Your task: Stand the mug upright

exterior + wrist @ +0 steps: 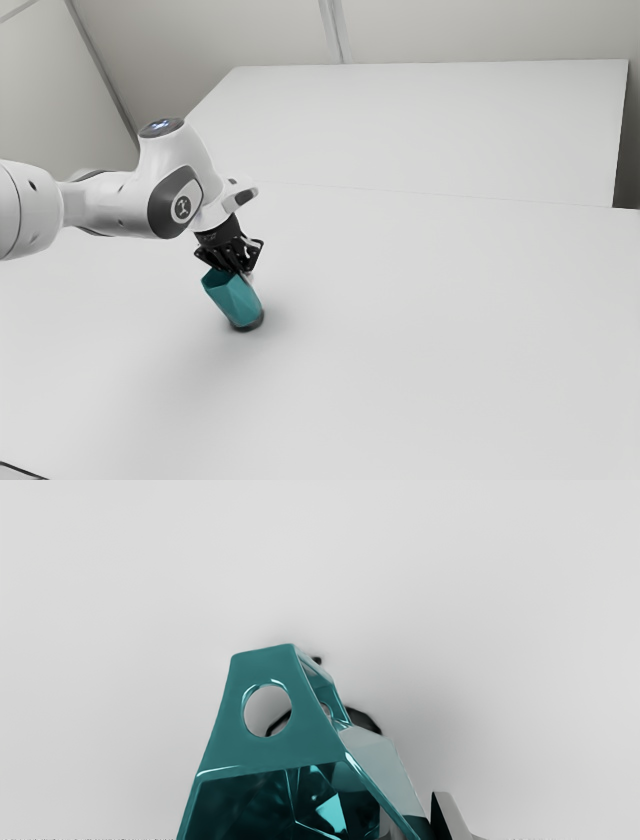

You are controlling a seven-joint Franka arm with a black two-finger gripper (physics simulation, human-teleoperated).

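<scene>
The teal faceted mug (235, 298) is tilted in the exterior view, its open rim up toward that view's left and its dark base low, at or close above the table. At the rim's side is my gripper (246, 272), its fingers partly hidden. From the wrist camera, the mug (280, 752) shows its dark hollow and a handle pierced by a round hole. My gripper (414, 825) is shut on the mug's wall, one finger outside it and a grey part of the other visible inside the rim.
A broad white table (430, 330) extends around the mug, with its far edge toward the room's pale walls. The arm reaches in from the exterior view's left, above the table. A dark line crosses the exterior view's bottom left corner.
</scene>
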